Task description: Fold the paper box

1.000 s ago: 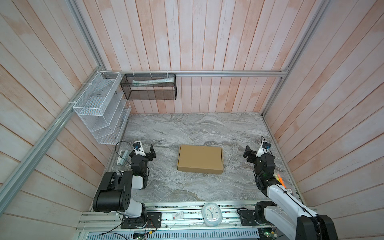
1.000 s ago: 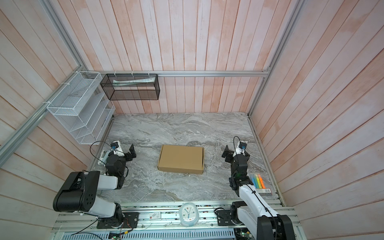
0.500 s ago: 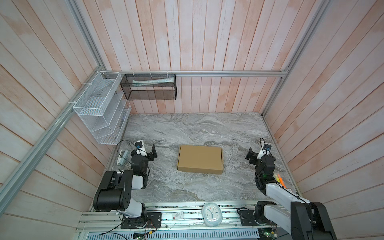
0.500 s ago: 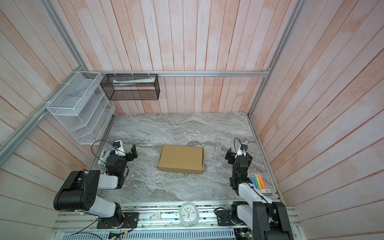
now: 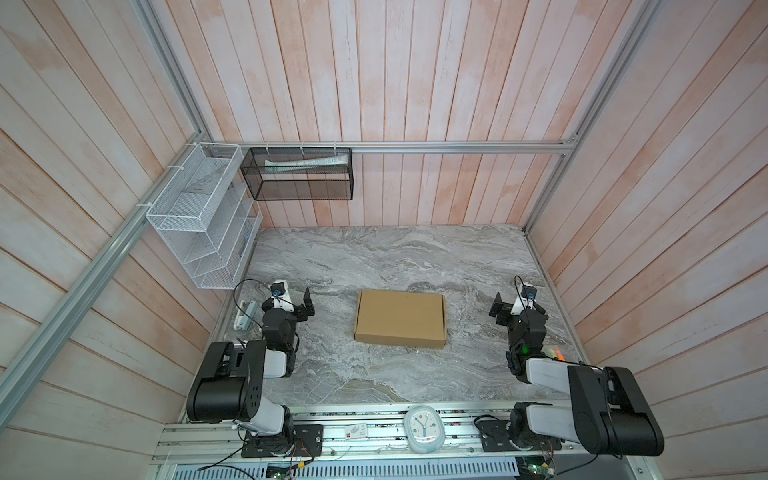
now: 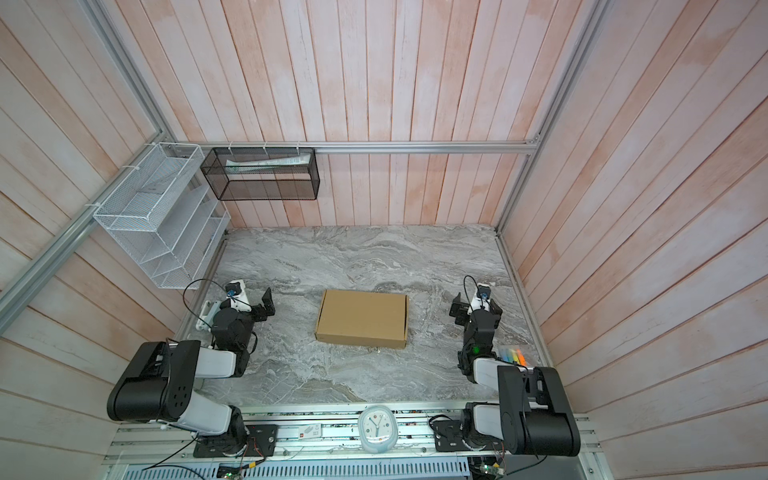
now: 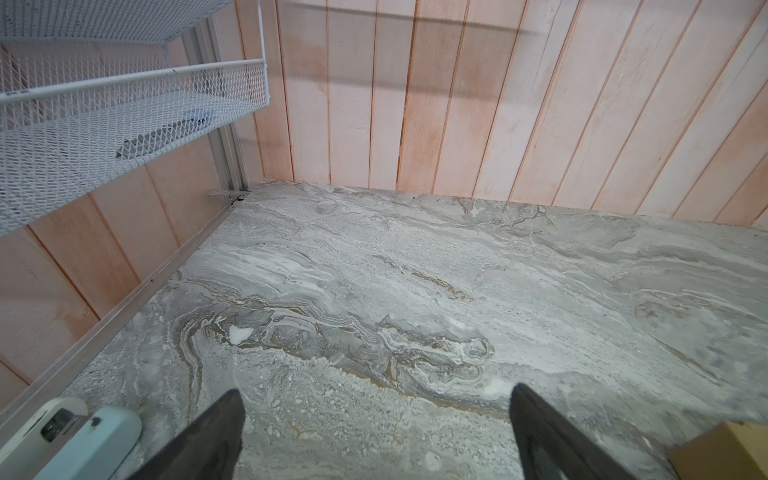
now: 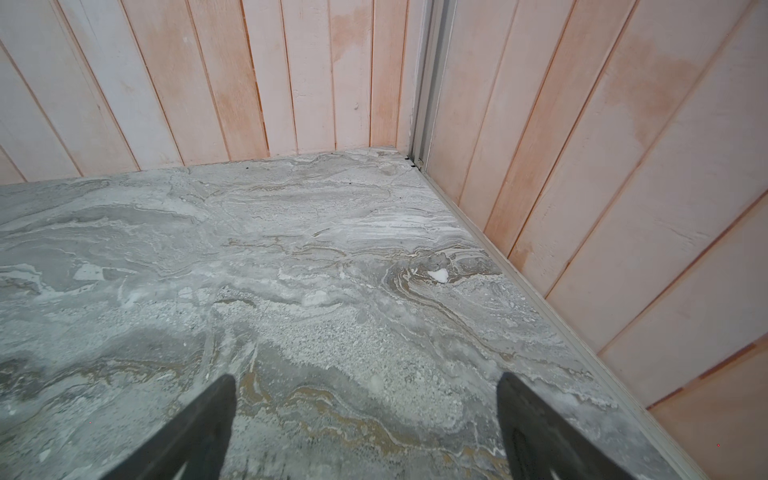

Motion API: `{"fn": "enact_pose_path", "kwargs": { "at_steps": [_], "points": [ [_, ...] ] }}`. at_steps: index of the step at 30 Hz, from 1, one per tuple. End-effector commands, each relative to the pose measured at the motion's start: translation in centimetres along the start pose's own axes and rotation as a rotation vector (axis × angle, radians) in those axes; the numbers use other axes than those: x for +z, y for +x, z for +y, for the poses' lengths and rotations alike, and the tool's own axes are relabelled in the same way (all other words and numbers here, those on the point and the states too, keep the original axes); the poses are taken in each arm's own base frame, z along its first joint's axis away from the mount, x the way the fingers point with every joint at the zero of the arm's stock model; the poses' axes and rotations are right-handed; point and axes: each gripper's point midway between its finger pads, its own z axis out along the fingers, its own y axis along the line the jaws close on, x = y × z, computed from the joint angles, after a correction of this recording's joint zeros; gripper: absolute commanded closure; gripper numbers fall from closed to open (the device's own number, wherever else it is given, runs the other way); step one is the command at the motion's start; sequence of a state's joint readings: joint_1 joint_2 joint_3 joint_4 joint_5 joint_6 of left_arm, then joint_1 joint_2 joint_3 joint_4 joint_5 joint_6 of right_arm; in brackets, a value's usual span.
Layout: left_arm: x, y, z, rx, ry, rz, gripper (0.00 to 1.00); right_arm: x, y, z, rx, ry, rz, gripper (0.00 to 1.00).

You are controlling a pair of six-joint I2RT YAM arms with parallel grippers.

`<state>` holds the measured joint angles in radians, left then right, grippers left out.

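Observation:
The paper box is a plain brown, shallow closed rectangle lying flat mid-table in both top views. One corner of it shows in the left wrist view. My left gripper hovers above the table to the left of the box, well apart from it. It is open, with only marble between its fingers. My right gripper sits to the right of the box, also apart. It too is open over bare tabletop.
A white wire rack and a black mesh basket hang on the back-left walls. A white device lies beside the left arm. Coloured highlighters lie by the right arm. A small clock sits on the front rail.
The right arm has folded back over its base, and its gripper has drawn slightly toward the front. The left arm and the box have hardly moved.

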<state>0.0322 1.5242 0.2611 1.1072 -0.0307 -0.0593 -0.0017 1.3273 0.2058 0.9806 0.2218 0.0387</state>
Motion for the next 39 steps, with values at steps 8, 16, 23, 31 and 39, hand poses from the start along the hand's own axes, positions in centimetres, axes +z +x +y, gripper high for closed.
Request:
{"fn": "enact_pose_path", "kwargs": {
  "at_steps": [8, 16, 23, 31, 39],
  "points": [
    [0.5, -0.5, -0.1, 0.015, 0.001, -0.015, 0.0, 0.7, -2.2, 1.7, 0.009, -0.096, -0.101, 0.02],
    [0.5, -0.6, -0.2, 0.017, -0.001, -0.017, 0.0, 1.9, -0.7, 1.8, 0.012, -0.091, -0.076, 0.02],
    [0.5, -0.6, -0.2, 0.017, 0.001, -0.016, 0.0, 2.0, -0.6, 1.8, 0.009, -0.092, -0.067, 0.02],
    [0.5, -0.6, -0.2, 0.017, -0.001, -0.017, 0.0, 2.0, -0.7, 1.8, 0.009, -0.092, -0.068, 0.02],
    [0.5, -0.6, -0.2, 0.017, 0.0, -0.016, 0.0, 2.0, -0.6, 1.8, 0.009, -0.093, -0.067, 0.02]
  ]
}}
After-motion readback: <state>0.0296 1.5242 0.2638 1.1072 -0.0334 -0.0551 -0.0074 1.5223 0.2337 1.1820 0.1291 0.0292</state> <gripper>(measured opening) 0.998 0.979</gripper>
